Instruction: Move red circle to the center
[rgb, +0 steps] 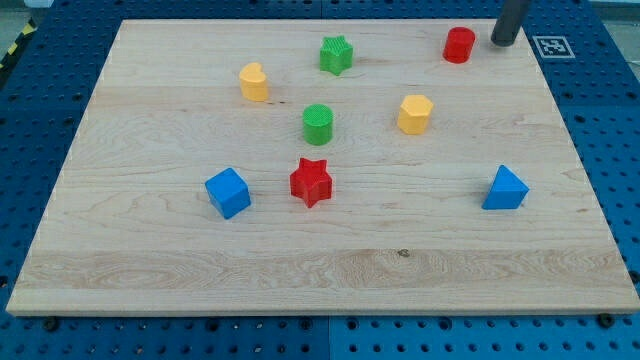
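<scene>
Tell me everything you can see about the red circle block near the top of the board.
The red circle block is a short, upright cylinder of ribbed, plastic-looking material, standing on the light wooden board near its top edge, toward the view's right. No other block touches it. My tip stands just to its right, with a narrow gap showing between them. It lies far from the board's center.

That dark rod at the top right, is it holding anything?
Nothing is held. My tip stands just to the view's right of the red circle, apart from it.

Coloured blocks on a pale wooden board (150, 250)

Red circle (459, 45), red star (311, 182), green star (337, 55), green cylinder (318, 124), two yellow blocks (254, 82) (414, 114), two blue blocks (228, 192) (505, 189).
</scene>
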